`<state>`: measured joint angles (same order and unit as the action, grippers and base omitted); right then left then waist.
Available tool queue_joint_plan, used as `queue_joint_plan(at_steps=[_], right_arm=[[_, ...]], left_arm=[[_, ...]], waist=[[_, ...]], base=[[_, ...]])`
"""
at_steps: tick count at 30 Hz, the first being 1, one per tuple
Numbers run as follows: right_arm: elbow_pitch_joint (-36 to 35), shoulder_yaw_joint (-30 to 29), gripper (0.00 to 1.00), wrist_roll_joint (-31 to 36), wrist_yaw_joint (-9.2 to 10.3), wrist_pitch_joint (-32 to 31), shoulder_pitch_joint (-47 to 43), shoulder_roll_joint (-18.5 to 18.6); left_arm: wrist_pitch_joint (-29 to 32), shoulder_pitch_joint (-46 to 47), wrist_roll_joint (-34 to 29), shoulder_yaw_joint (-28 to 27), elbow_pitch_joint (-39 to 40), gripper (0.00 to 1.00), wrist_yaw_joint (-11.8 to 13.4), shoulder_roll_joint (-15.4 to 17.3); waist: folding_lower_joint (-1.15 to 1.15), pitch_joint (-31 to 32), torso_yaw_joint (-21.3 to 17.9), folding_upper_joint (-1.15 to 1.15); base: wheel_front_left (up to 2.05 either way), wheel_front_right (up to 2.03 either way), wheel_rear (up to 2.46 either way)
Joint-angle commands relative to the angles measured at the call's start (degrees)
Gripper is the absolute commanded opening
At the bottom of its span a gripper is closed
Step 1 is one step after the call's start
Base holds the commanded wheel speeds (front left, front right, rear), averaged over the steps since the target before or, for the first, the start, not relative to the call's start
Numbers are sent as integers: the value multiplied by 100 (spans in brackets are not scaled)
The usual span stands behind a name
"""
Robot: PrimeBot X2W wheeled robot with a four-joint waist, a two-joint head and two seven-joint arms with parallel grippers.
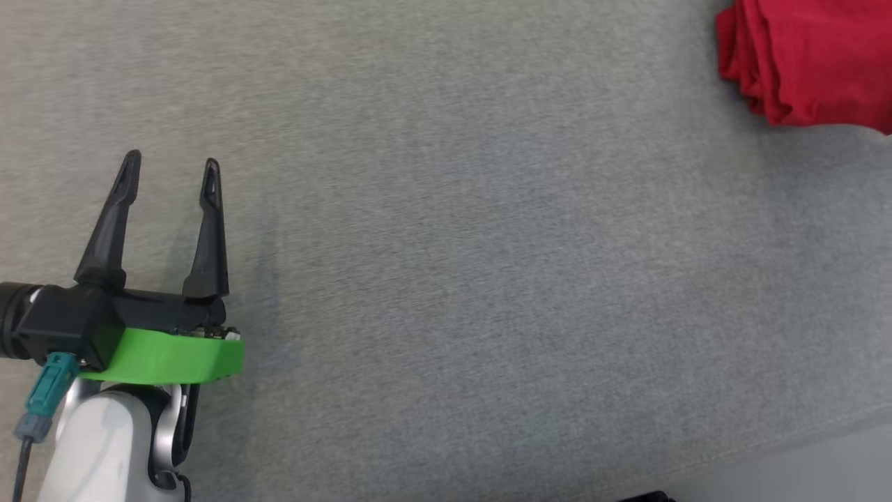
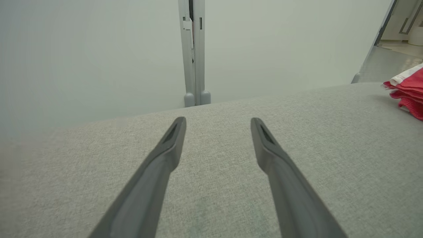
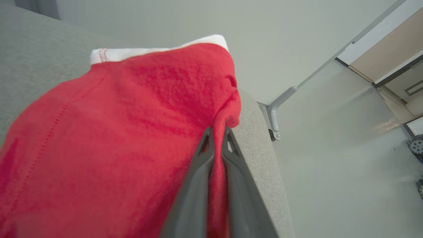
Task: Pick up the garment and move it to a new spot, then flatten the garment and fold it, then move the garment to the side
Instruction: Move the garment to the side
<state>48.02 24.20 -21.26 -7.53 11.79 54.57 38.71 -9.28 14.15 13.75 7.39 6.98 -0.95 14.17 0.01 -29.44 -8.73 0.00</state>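
The garment is red with a white band, folded into a thick stack at the far right corner of the grey surface. It also shows at the right edge of the left wrist view as the garment. My right gripper is shut on a fold of the garment near the surface's right edge. My left gripper hovers open over bare fabric at the lower left, far from the cloth, with nothing between its fingers.
The grey upholstered surface spreads wide between the two arms. Its front edge drops to pale floor at the lower right. A pale wall with a grey metal post stands behind it, and a metal bracket sits beyond the right edge.
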Motion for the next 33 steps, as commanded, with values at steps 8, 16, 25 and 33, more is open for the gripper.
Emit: queue_joint_plan(at_steps=[8,16,25,33], right_arm=[[127,66,0,-50,7,-71,473,137],[428,313,0,152,7,-237,1099,60],[809,310,100,160,7,57,1330,4],[413,305,100,130,7,325,828,-310]], left_arm=[[248,-21,-62,-23,516,100,79,178],[318,-162,-79,-74,795,100,176,241],[147,-106,38,-6,604,100,178,138],[-202,-454,252,-41,68,100,261,-68]], waist=[[-1,-545,-474,0],[-1,-585,-483,0],[-1,-452,-318,0],[-1,494,48,0]], base=[[0,0,0],[0,0,0],[0,0,0],[0,0,0]])
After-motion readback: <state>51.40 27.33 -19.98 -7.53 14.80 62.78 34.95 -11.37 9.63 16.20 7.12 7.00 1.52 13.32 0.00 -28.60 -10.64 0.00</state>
